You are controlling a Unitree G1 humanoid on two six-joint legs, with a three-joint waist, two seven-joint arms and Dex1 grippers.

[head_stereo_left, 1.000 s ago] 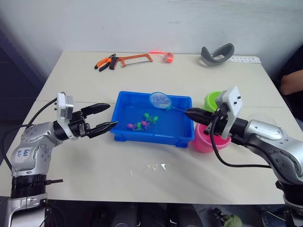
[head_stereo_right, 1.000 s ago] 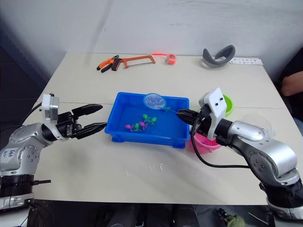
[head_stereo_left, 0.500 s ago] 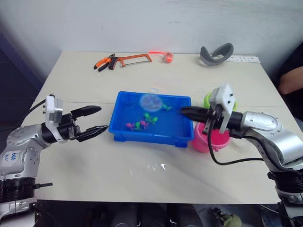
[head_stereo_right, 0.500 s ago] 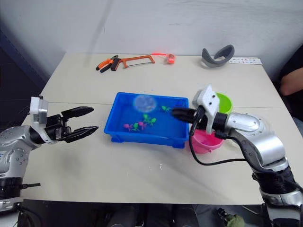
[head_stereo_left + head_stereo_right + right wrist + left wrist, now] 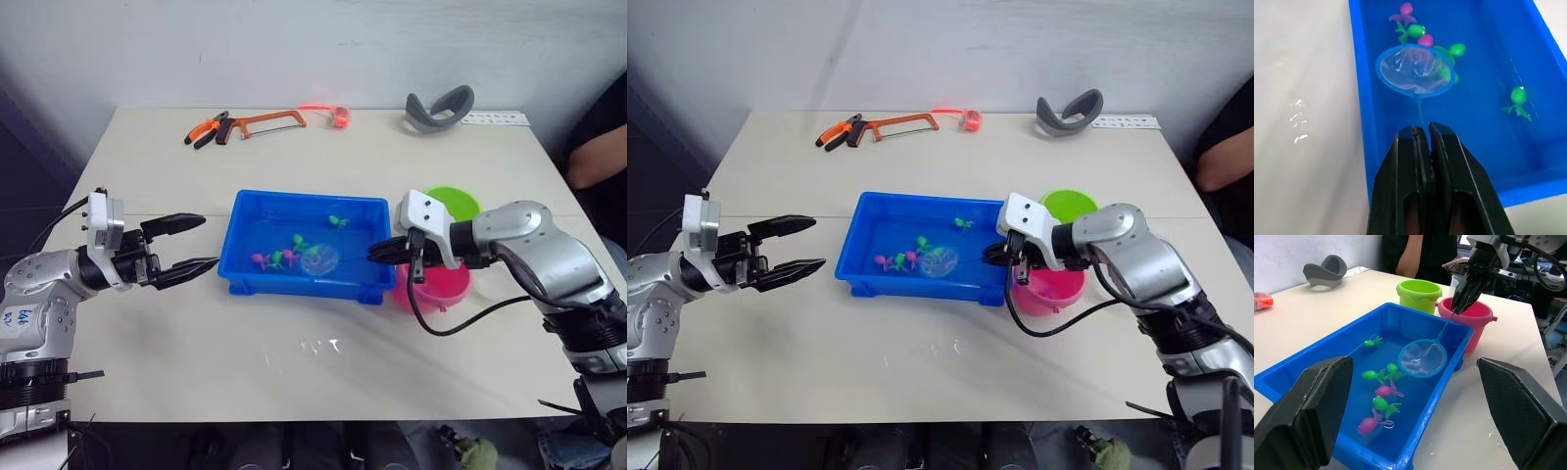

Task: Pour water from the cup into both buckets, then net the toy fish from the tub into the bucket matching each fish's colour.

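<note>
The blue tub (image 5: pixel 294 285) sits mid-table with several green and pink toy fish (image 5: pixel 279 258) clustered in it and one green fish (image 5: pixel 338 221) apart near the far rim. My right gripper (image 5: pixel 378 252) is shut on the net's thin handle at the tub's right end. The net's hoop (image 5: pixel 1415 69) is down inside the tub, beside the cluster, with a green fish at its edge. The pink bucket (image 5: pixel 438 286) and green bucket (image 5: pixel 453 201) stand right of the tub. The clear cup (image 5: pixel 485 285) is partly hidden behind my right arm. My left gripper (image 5: pixel 209 240) hangs open left of the tub.
At the table's far edge lie orange pliers (image 5: pixel 206 129), a hacksaw (image 5: pixel 269 121), an orange roll (image 5: pixel 338 116) and a grey curved band (image 5: pixel 439 106). Spilled water drops (image 5: pixel 318 345) glisten in front of the tub. A person's arm (image 5: pixel 593 162) rests at the far right.
My right gripper has swung the net from above the tub's far rim down into the tub, next to the fish cluster. My left gripper has stayed open left of the tub.
</note>
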